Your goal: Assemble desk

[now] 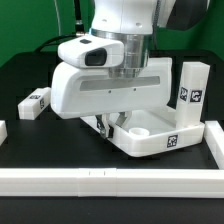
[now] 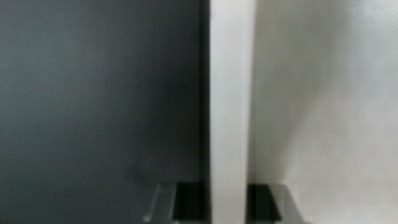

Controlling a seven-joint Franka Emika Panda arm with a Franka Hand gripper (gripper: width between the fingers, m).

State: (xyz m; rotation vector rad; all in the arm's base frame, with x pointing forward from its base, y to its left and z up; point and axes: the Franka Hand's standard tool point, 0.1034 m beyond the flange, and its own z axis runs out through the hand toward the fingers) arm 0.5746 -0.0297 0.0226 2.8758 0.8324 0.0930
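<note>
The desk's white tray-like tabletop (image 1: 152, 136) lies on the black table with a tag on its near side wall. A white block leg (image 1: 192, 88) with a tag stands upright at its corner toward the exterior view's right. My gripper (image 1: 108, 125) reaches down onto the tabletop's rim on the exterior view's left, largely hidden by the hand. In the wrist view the gripper (image 2: 217, 202) is shut on that thin white rim (image 2: 228, 100), with a dark finger (image 2: 185, 202) on each side of it.
A loose white leg (image 1: 35, 102) with a tag lies at the exterior view's left, and another white piece (image 1: 3, 131) sits at the far left edge. A long white rail (image 1: 110, 180) runs along the front of the table.
</note>
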